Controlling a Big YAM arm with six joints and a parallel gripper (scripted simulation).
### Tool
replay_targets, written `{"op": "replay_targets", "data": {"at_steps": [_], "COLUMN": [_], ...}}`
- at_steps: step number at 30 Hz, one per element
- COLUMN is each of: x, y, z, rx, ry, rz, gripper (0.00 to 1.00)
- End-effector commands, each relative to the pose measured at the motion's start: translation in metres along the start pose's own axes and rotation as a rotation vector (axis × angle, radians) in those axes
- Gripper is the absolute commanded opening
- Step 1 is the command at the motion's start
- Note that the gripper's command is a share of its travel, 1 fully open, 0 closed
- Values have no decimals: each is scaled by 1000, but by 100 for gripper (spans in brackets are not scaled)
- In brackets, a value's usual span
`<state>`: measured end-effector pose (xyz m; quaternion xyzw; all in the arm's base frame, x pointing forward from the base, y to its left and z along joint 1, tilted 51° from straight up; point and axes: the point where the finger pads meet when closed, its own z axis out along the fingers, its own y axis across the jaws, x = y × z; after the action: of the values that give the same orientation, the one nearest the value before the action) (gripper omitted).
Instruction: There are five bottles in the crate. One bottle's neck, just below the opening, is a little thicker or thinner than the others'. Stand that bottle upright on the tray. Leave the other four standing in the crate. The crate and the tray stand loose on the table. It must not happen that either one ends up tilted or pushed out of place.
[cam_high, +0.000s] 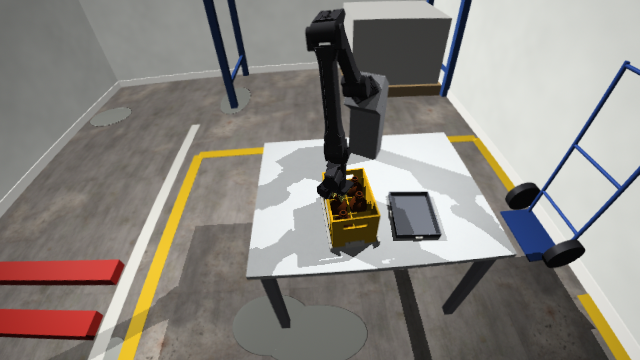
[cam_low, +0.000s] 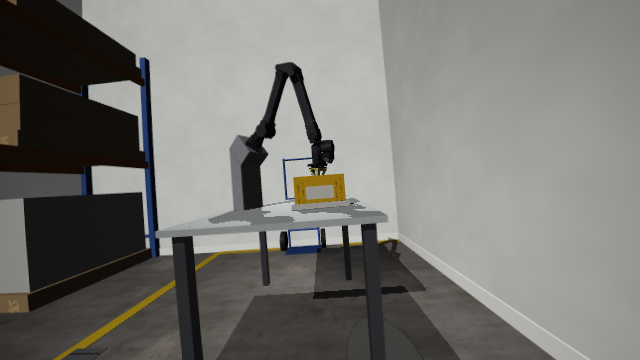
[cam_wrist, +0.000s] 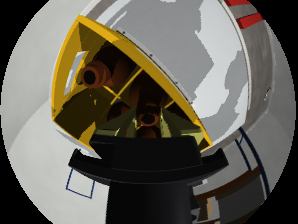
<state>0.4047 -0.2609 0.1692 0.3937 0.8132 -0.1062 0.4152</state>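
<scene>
The yellow crate (cam_high: 367, 235) (cam_low: 320, 178) (cam_wrist: 59, 70) stands on the table with brown bottles in its compartments. My gripper (cam_high: 338, 196) (cam_low: 318, 172) (cam_wrist: 148, 109) points down into the crate, open around the neck of one bottle (cam_wrist: 149, 118). That bottle is upright, and its lower part is hidden. Another bottle (cam_wrist: 95, 76) stands farther off in the wrist view. In the top view, one bottle (cam_high: 343, 214) is near the front wall and another bottle (cam_high: 358, 196) is at the right. Neck differences are too small to tell. The dark tray (cam_high: 415, 212) holds no bottle.
The tray lies right of the crate in the top view, with a gap between them. The crate's walls and dividers surround the bottle between the open fingers. The grey arm pedestal (cam_high: 366, 130) (cam_low: 251, 175) stands behind the crate. The white table (cam_high: 465, 235) (cam_low: 270, 222) has its front edge beyond the crate.
</scene>
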Motion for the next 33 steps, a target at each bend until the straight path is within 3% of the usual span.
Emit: {"op": "replay_targets", "data": {"at_steps": [1, 14, 15, 33], "x": [-8, -8, -8, -8], "y": [-3, -3, -3, -3], "z": [3, 3, 3, 3], "rx": [4, 4, 4, 4], "ry": [-13, -13, -13, -13], "rz": [2, 2, 2, 2], "gripper": [0, 0, 61, 61]}}
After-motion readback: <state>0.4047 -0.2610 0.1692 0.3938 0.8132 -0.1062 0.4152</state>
